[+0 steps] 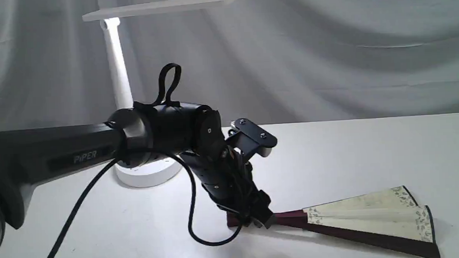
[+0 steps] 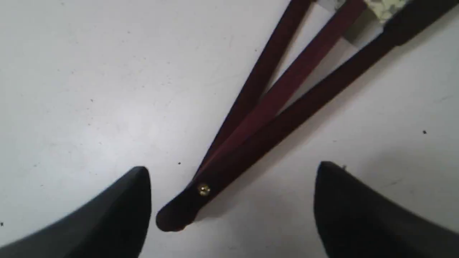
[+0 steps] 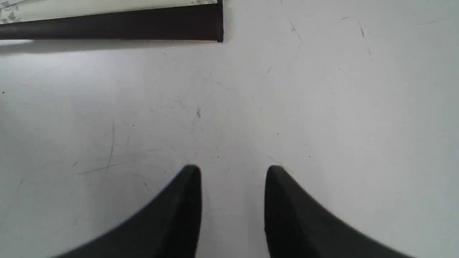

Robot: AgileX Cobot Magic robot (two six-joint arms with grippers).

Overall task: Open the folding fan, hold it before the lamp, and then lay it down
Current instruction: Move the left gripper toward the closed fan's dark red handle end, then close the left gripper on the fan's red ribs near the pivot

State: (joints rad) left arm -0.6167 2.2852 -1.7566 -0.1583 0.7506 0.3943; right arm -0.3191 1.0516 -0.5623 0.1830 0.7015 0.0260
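L: my left gripper (image 2: 233, 168) jaws wide apart, straddling pivot end of the folding fan (image 1: 372, 215), no grip | R: my right gripper (image 3: 233, 168) jaws slightly apart, holding nothing, above table (image 3: 322, 89) near fan's guard tip | fan partly spread, flat on table, right of lamp (image 1: 119, 71)

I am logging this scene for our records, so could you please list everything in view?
folding fan: one, cream paper with maroon ribs, lying partly spread on the table, front right in the exterior view.
lamp: one, white, back left on the table.
table: one, white, under everything.
backdrop cloth: one, pale grey, behind the table.
cable: one, black, looping off the left arm.
left arm: one, black, reaching in from the left.
left gripper: one, black, open, fingers either side of the fan's pivot end.
right gripper: one, black, open over bare table near the fan's guard.
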